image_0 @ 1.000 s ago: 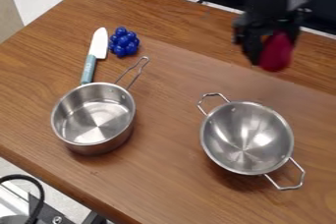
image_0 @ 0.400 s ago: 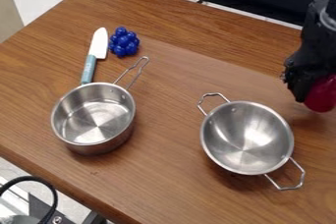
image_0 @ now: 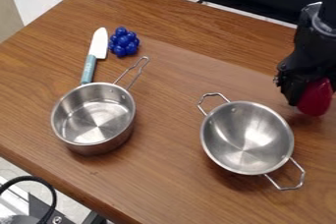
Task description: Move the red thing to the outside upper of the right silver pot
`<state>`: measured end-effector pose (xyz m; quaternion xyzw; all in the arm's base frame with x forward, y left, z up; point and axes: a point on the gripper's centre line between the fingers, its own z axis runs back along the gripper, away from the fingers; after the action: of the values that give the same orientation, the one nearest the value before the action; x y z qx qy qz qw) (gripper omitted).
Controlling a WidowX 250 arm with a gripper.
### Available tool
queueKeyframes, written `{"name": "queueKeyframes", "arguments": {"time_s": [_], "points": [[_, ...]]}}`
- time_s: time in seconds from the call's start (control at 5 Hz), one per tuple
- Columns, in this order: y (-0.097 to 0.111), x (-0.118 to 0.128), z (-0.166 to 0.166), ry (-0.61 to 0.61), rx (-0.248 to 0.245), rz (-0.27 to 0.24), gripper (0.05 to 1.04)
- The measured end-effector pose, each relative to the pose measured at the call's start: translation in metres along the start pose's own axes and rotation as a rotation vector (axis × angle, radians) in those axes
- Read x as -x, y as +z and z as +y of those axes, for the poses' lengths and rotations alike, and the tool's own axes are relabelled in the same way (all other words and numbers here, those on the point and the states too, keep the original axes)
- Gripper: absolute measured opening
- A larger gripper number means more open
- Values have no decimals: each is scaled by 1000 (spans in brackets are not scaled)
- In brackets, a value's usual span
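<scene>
At the right side of the view my gripper [image_0: 307, 93] hangs low over the table, shut on the red thing [image_0: 316, 98]. The red thing is beyond the upper right rim of the right silver pot [image_0: 246, 138], outside it, with a dark shadow on the wood just below. Whether it touches the table I cannot tell. The right pot is a round two-handled bowl with nothing inside, one handle at its upper left and one at its lower right.
A silver saucepan [image_0: 93, 118] with a long handle stands at the left. Behind it lie a knife with a blue handle [image_0: 89, 69] and a blue knobbly cluster [image_0: 123, 42] on the wooden table [image_0: 167, 179]. A black panel borders the table's far side.
The arm has carried the red thing from the upper right to the right edge and lower, then slightly back left. Both pots, the knife and the blue cluster have stayed put.
</scene>
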<state>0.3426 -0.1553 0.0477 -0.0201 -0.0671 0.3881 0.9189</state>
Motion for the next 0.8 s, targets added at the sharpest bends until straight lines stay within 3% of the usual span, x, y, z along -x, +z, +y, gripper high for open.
{"name": "queueKeyframes", "arguments": {"time_s": [0.2, 0.4, 0.6, 0.8], "points": [[-8, 4, 5, -7, -38, 25, 746], [-12, 8, 9, -19, -53, 12, 745], [-14, 8, 10, -20, -51, -2, 815], [-14, 8, 12, -17, -64, -3, 992]]}}
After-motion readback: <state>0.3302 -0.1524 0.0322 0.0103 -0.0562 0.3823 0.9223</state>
